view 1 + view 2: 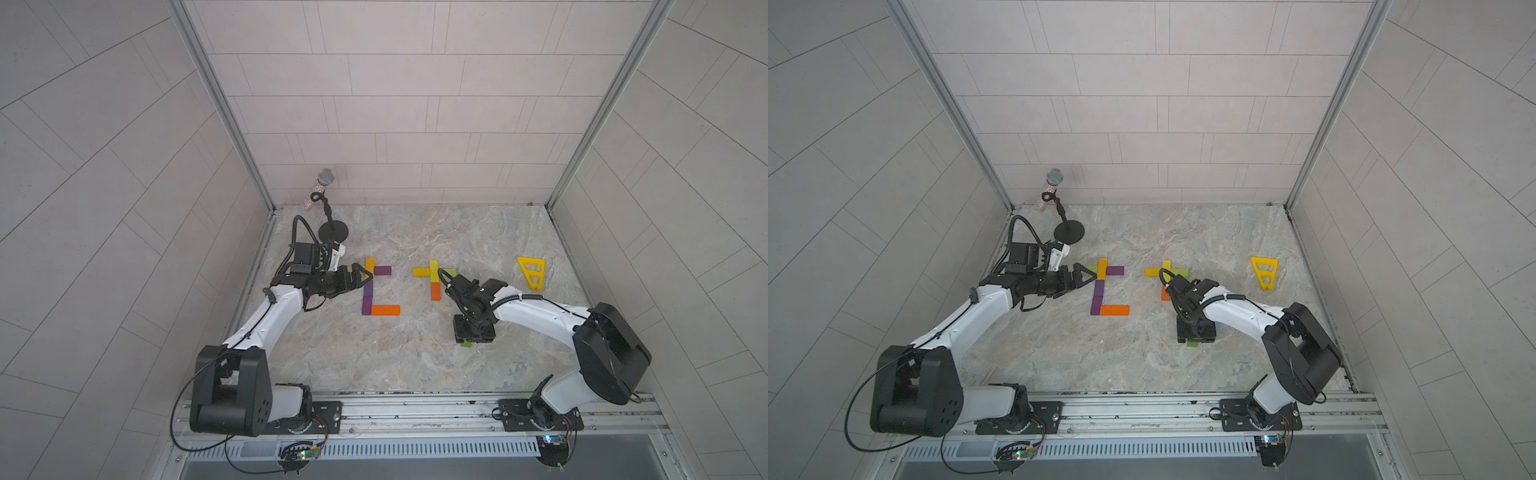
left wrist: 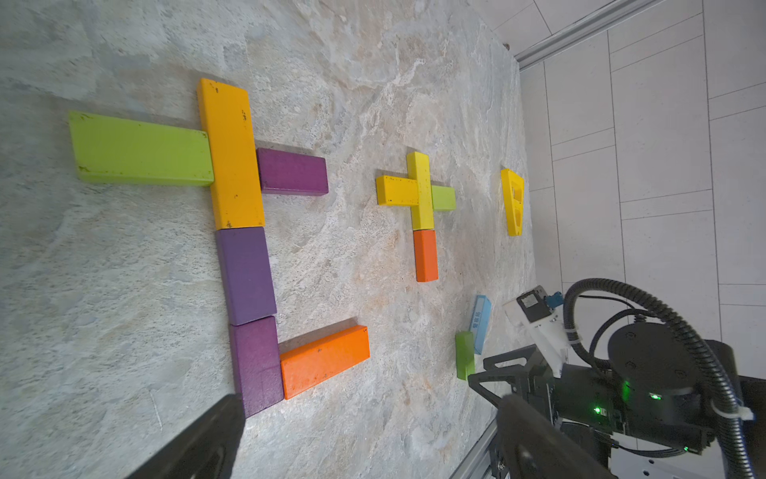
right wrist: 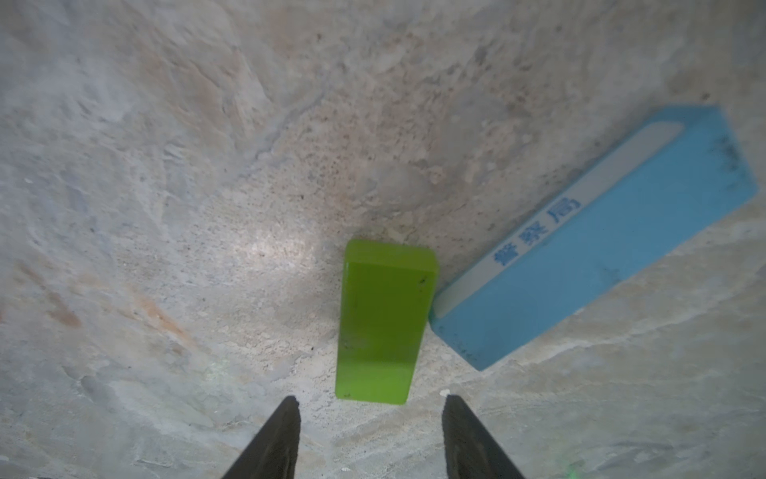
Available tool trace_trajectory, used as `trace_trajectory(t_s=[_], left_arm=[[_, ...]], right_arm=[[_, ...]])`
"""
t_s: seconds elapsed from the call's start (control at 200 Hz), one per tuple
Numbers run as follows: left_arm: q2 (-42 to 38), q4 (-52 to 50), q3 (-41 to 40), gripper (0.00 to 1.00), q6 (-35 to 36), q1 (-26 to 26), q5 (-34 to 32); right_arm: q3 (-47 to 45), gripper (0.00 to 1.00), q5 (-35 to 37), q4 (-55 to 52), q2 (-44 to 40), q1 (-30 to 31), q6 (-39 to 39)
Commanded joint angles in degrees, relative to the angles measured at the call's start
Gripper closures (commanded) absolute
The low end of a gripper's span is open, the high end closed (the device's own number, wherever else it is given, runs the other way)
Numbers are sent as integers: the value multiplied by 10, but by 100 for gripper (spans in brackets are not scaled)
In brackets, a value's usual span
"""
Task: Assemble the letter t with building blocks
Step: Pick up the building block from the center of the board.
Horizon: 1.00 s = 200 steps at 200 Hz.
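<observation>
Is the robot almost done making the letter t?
Mostly! The purple-stemmed t looks finished, with an orange foot at the bottom. The other t has its cross and an orange stem piece but no foot. The right gripper hovers over a loose green block beside a light blue block, fingers apart, holding nothing. Adding a foot there is probably what's left.

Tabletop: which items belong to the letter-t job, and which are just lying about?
Belong to the job:
left block letter
half-built block letter
loose green block
light blue block

Just lying about:
yellow triangular frame
microphone on its stand
</observation>
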Motion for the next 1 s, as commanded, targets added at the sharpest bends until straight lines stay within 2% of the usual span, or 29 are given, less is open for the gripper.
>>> trace_trajectory(t_s=[0.0,0.26,0.996], left_arm=[[-6,16,-8,0,-7,2,10],[-9,11,-7,0,-5,2,7],[-2,5,0,0,3,2,6]], right_arm=[[0,44,8,11,13,-7,2],[5,50,-1,28,44,-16,-11],[1,61,3,39,52,-27,-15]])
